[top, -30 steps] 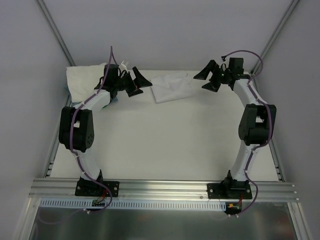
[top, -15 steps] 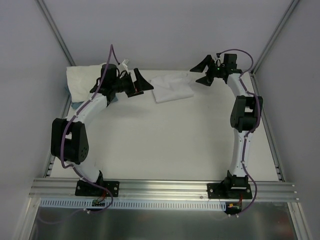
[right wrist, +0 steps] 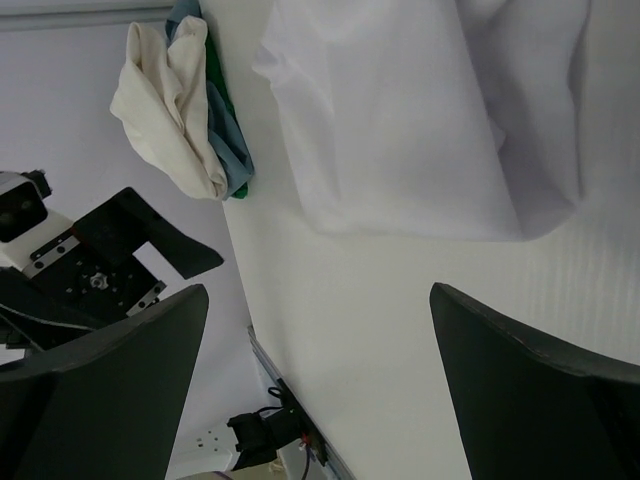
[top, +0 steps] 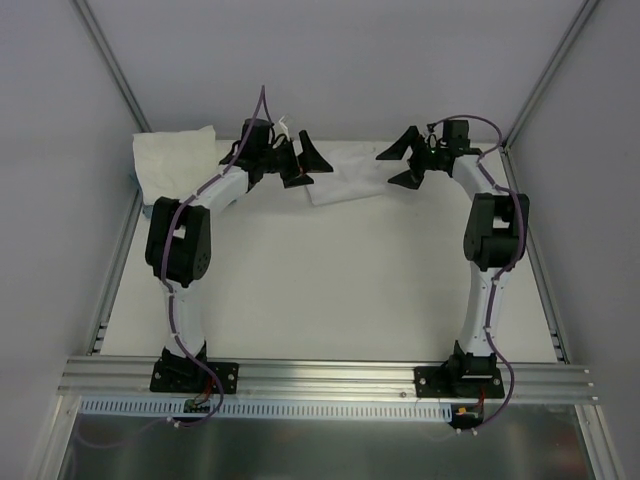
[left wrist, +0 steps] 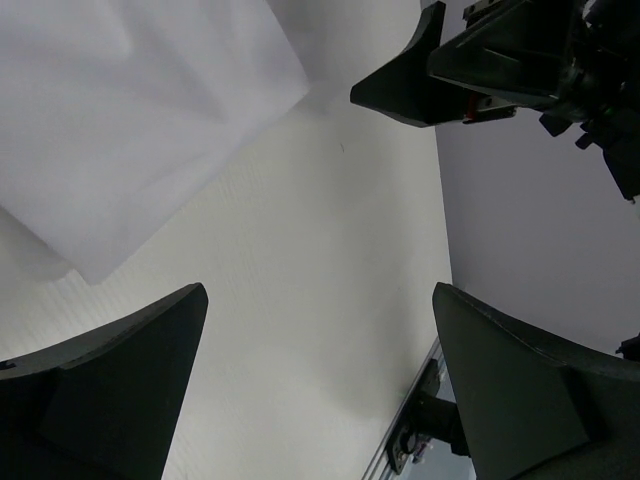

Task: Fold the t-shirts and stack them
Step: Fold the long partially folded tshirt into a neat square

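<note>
Since a second ago the left gripper (top: 308, 170) has swung right, away from the crumpled pile of t-shirts (top: 172, 158) in the far left corner, to the left edge of the lone white t-shirt (top: 350, 178) at the far middle of the table (top: 330, 290) — the right gripper (top: 397, 167) hovers by its right edge. Both grippers gape wide, holding nothing.

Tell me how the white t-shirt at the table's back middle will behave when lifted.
Probably floppy: the white t-shirt lies flat with soft creases, so it would likely sag from wherever it is pinched. It looks thin and light; a push across the table may bunch it rather than slide it.
</note>
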Controlling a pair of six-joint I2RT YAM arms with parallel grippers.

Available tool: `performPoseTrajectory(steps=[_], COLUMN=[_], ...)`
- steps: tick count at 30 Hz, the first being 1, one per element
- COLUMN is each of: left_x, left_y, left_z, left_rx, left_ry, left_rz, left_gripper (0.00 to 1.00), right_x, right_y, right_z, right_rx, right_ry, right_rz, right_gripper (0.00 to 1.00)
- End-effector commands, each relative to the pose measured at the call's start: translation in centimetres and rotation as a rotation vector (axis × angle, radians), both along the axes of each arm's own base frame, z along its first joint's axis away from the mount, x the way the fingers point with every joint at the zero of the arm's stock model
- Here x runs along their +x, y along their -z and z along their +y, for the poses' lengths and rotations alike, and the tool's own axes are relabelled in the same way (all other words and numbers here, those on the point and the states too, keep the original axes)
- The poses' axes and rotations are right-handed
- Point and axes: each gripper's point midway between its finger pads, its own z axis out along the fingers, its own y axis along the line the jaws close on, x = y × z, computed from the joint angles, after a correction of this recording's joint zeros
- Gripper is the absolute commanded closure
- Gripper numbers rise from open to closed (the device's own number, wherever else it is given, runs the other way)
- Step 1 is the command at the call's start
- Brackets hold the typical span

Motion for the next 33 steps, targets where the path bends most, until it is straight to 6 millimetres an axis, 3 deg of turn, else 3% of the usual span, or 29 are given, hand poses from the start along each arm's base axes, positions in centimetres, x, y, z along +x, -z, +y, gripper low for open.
performPoseTrajectory(steps=[1,5,9,13,22,25,27,33], left_x=[1.0,-0.1,-1.6,-3.4,-5.5,-5.8,-5.9,-6.1], left_y=[-2.4,-1.7,-1.4,-0.9,-3.1,-4.3,-5.0,-7.3], left_z=[-1.7,-2.0,-1.7,-1.3,-0.5,-0.5,-0.5,-0.3], left_rx=[-0.074,-0.079,-0.078,-0.073,-0.047,-0.056,-0.061,-0.066], left_ry=[0.035,0.063,0.075,0.084,0.111,0.119,0.127,0.133], left_rz=[-0.054,-0.038,-0.036,-0.022,-0.064,-0.082,-0.090,-0.138], left_gripper=[0.01,0.01,0.01,0.01,0.01,0.01,0.01,0.01], right_x=[0.5,1.9,3.6,4.6,4.6,3.4,1.4,-6.9], right_y=[-5.4,-5.5,-4.3,-0.4,4.4,6.1,6.7,7.5], right_z=[3.5,5.5,6.9,7.7,8.3,7.5,6.7,4.7], right_rx=[0.044,0.092,0.146,0.181,0.157,0.070,-0.009,-0.195], right_ry=[-0.083,-0.106,-0.104,-0.085,-0.065,-0.044,-0.053,-0.143], right_rz=[-0.128,-0.116,-0.092,-0.018,0.061,0.137,0.179,0.274], right_gripper=[0.01,0.00,0.00,0.01,0.01,0.00,0.01,0.00])
